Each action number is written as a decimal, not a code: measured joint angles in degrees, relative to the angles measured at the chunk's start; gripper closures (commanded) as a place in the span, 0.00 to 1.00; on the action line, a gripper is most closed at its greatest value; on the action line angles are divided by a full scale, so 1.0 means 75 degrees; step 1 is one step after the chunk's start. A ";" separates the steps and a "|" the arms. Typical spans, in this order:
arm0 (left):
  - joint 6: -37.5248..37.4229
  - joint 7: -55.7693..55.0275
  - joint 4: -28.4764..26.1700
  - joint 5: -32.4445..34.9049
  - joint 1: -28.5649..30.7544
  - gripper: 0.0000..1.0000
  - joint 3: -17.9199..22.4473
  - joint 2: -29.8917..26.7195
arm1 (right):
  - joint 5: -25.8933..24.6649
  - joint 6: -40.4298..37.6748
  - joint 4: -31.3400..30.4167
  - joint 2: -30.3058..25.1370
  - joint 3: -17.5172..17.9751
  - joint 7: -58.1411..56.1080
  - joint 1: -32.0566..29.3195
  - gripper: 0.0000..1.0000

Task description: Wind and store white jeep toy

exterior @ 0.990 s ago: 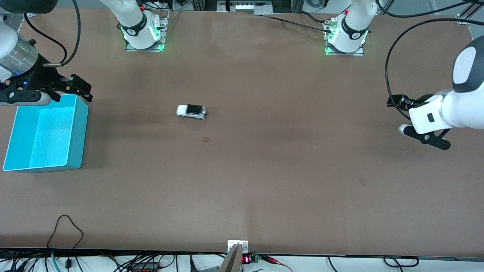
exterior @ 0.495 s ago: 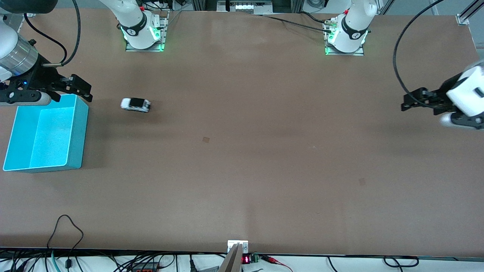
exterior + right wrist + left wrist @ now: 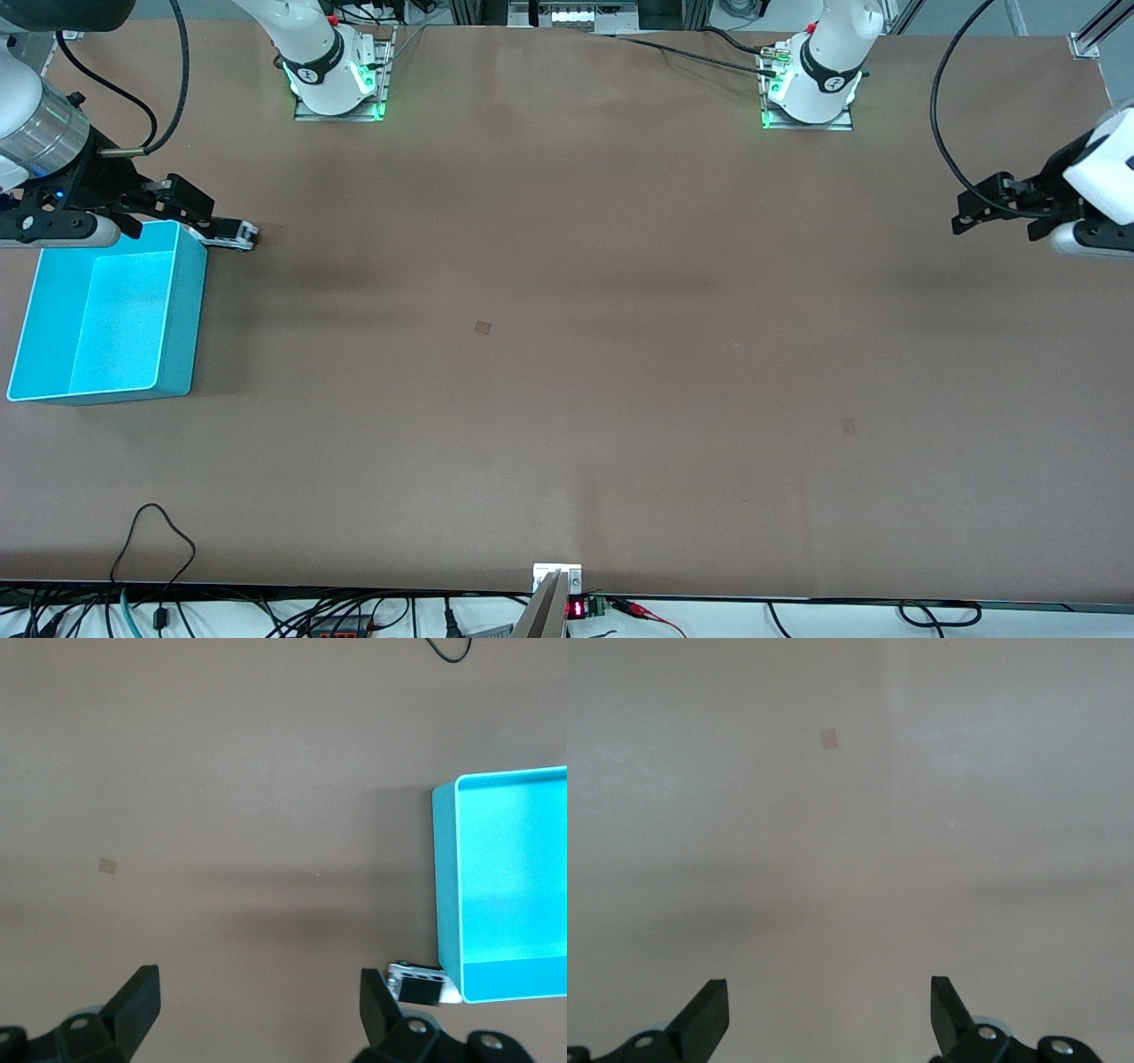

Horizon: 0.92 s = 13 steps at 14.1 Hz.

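The small white jeep toy with a black roof point(image 3: 234, 232) is seen on the brown surface point(image 3: 567, 354) against the open teal plastic bin's point(image 3: 182, 328) corner, under the wide-fingered right gripper point(image 3: 199, 213), while the left gripper point(image 3: 979, 206), fingers likewise spread and empty, is held over the surface's other end.

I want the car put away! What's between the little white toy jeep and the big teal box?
Nothing: in the right wrist view the white toy jeep sits against the teal box's corner.

White Franka arms, black fingers point(image 3: 704, 1014), looping black cables, green-lit bases on metal plates
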 measured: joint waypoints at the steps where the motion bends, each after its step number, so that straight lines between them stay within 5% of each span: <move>1: -0.0137 -0.0005 -0.0037 0.0020 -0.0047 0.00 0.0000 -0.0067 | 0.0000 0.0000 0.0000 0.0000 0.0000 0.0000 0.0000 0.00; 13: -0.0246 -0.0009 -0.0070 0.0202 -0.0182 0.00 0.0024 -0.0133 | 0.0000 -0.0064 -0.0006 0.0029 0.0000 -0.0003 0.0000 0.00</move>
